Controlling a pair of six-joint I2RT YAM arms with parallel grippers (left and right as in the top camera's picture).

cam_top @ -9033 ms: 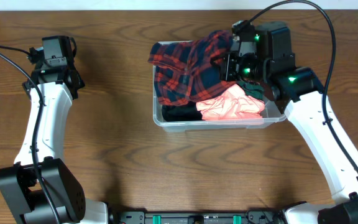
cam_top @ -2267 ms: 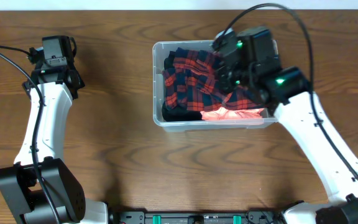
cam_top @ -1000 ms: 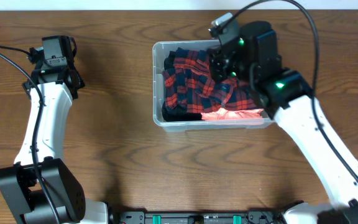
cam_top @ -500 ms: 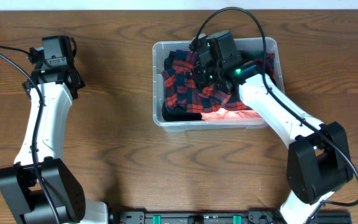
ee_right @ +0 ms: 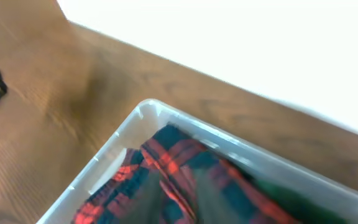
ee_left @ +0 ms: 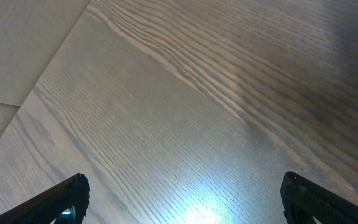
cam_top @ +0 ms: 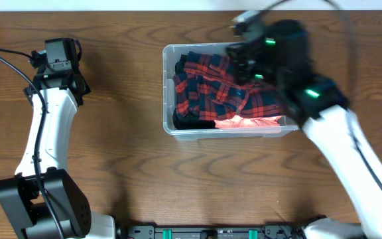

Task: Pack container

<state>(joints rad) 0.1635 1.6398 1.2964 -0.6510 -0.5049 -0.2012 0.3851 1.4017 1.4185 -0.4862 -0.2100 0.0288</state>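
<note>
Compared with half a second before, the right arm was raised and swung back from the container's middle towards its far right part, and it was motion-blurred. The right gripper (cam_top: 245,61) was smeared, so the state of its jaws could not be told. The left arm was unchanged, and the left gripper (ee_left: 182,200) was held over bare wood with its jaws spread wide.

The brown wood-grain bench (cam_top: 125,166) showed glare, with a bright white band beyond its far edge.

The large clear plastic rectangular container (cam_top: 168,93) (ee_right: 104,163) was set on the bench's far right half. It was open upward, its long axis running left to right along that far edge. A red-and-navy plaid cloth (cam_top: 211,89) lay inside it over a coral garment (cam_top: 247,121) and dark fabric (cam_top: 190,123).
</note>
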